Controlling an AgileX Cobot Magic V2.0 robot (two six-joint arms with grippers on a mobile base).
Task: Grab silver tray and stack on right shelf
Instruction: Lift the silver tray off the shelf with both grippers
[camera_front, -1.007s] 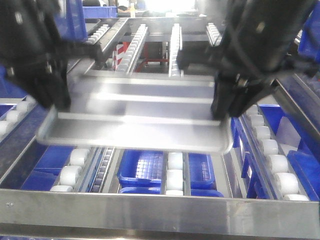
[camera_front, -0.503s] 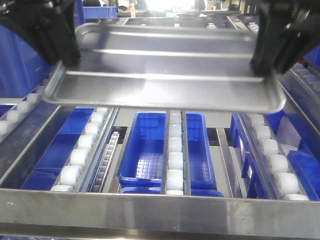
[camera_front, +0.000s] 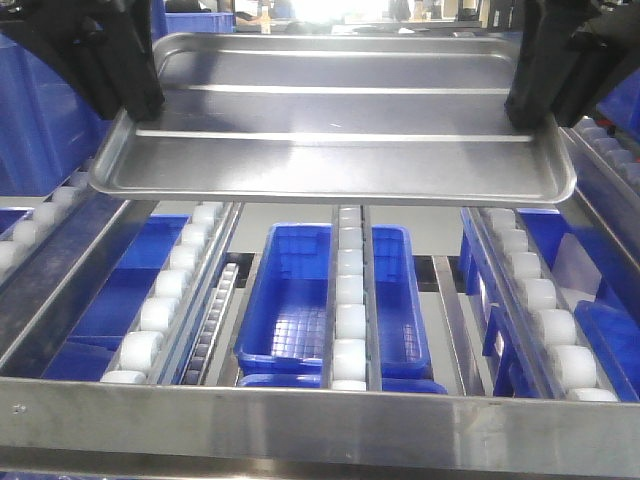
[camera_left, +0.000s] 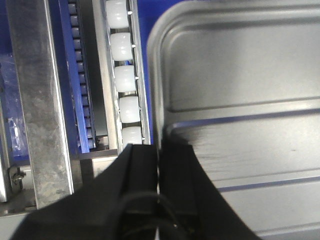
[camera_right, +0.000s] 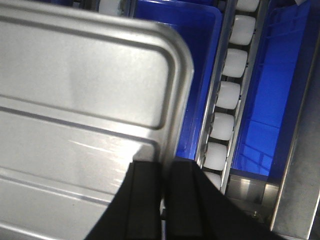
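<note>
The silver tray (camera_front: 335, 120) with two long ribs hangs level in the air above the right shelf, a roller rack with white wheels (camera_front: 349, 320) and a broad flat front bar (camera_front: 320, 430). My left gripper (camera_front: 135, 105) is shut on the tray's left rim. My right gripper (camera_front: 528, 110) is shut on its right rim. In the left wrist view my gripper (camera_left: 158, 150) pinches the rim of the tray (camera_left: 240, 85). In the right wrist view my gripper (camera_right: 165, 167) pinches the rim of the tray (camera_right: 85, 90).
Blue plastic bins (camera_front: 300, 290) sit on the level below the rollers, with more at the right (camera_front: 590, 330) and left (camera_front: 110, 300). Roller rails (camera_front: 165, 300) run front to back; a sloping steel side rail (camera_front: 50, 270) borders the left.
Both grippers have lifted the tray upward and nearer the camera; it now sits higher in view and steadier than a second ago.
</note>
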